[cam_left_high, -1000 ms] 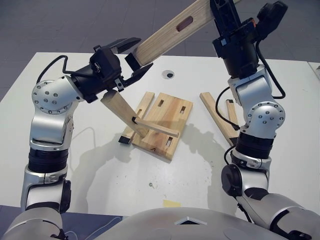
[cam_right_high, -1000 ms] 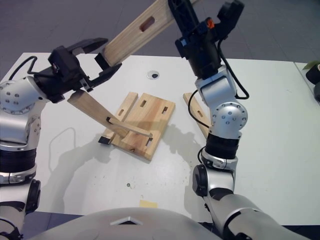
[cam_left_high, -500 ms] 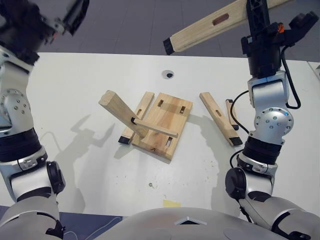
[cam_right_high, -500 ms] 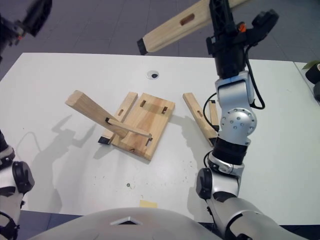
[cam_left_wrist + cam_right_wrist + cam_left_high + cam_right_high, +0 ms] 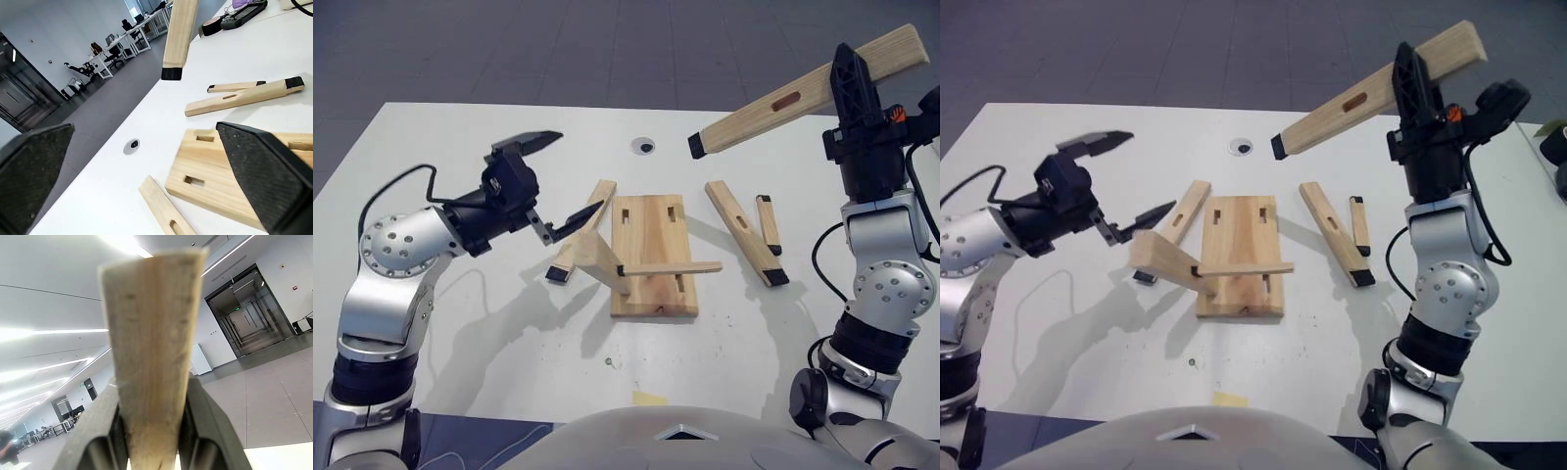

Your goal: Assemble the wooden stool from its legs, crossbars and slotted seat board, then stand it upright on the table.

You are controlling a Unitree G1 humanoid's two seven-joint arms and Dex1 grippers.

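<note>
While the right gripper (image 5: 851, 70) is clamping a leg (image 5: 773, 106) aloft, the left gripper (image 5: 576, 171) is gaping wide. It is holding nothing

Seen from the head by 2 eye views, forward and down over the table (image 5: 734, 333), sharing the seat board (image 5: 651, 240). From the left wrist, low and close across that board. From the right wrist, pressed against the raised leg (image 5: 151, 357), facing the ceiling (image 5: 58, 274).
</note>
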